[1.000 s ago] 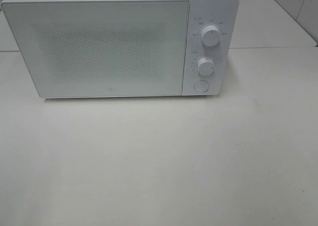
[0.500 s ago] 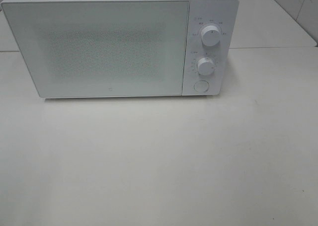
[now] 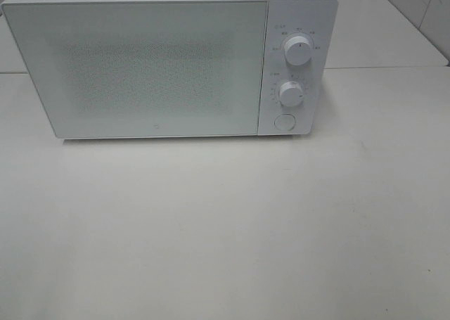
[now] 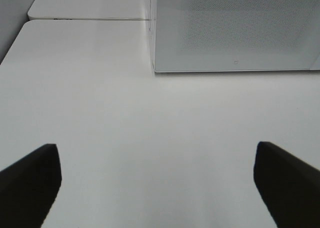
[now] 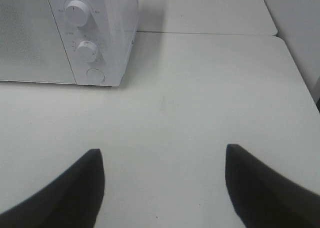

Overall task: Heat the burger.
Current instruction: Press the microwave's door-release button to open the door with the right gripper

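Note:
The burger is out of view in every frame. A white microwave [image 3: 162, 63] stands at the back of the table with its door shut; it also shows as the microwave [image 4: 235, 27] in the left wrist view and the microwave [image 5: 65, 32] in the right wrist view. My left gripper [image 4: 157, 183] hangs open over bare tabletop, well in front of the microwave's left end. My right gripper [image 5: 162, 183] is open too, over the table in front of and to the right of the control panel. Neither gripper shows in the exterior high view.
The microwave carries two white dials [image 3: 298, 51] [image 3: 290, 93] and a round button [image 3: 284, 122] on its right panel. The white table [image 3: 225, 228] spreads out in front. A second white surface [image 5: 205, 10] adjoins behind, with a wall at the far right.

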Available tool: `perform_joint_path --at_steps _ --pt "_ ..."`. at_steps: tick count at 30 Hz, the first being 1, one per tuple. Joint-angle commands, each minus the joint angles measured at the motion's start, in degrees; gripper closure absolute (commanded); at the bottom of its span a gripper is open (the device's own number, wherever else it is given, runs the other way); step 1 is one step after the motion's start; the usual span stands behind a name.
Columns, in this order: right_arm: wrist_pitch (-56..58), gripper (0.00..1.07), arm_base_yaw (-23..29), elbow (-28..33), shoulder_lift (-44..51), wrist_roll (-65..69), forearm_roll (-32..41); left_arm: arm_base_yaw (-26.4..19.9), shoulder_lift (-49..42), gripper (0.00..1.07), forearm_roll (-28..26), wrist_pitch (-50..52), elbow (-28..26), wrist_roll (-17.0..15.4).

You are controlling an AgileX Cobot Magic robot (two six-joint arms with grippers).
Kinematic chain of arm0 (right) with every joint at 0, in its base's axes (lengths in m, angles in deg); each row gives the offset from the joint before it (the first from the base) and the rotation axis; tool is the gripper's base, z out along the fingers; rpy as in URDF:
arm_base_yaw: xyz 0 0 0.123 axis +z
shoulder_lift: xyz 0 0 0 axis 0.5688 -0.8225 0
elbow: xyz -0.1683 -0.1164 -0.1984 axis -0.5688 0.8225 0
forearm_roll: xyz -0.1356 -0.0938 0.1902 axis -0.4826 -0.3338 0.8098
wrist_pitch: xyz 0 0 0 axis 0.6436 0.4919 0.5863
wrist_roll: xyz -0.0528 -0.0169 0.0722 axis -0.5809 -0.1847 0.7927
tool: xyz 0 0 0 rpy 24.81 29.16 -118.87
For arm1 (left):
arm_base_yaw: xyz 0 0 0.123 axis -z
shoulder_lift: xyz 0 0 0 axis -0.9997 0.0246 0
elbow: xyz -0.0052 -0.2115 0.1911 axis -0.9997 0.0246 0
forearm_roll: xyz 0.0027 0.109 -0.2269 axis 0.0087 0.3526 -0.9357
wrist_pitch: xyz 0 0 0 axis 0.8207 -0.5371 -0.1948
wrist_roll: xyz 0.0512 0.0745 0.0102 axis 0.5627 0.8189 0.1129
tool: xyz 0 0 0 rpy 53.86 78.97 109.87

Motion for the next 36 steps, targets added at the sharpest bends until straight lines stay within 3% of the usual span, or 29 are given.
perform_joint_path --at_steps 1,25,36 --pt "-5.44 0.42 -0.4 -0.4 -4.07 0.46 -0.29 0.11 -1.15 0.04 -0.23 0.52 0.23 0.06" --pt "-32.09 0.42 -0.4 -0.34 -32.89 4.53 -0.29 0.11 -1.15 0.04 -0.23 0.52 0.23 0.06" --pt "-52.88 0.42 -0.4 1.66 -45.55 4.76 -0.46 0.11 -1.15 0.04 -0.23 0.52 0.23 0.06"
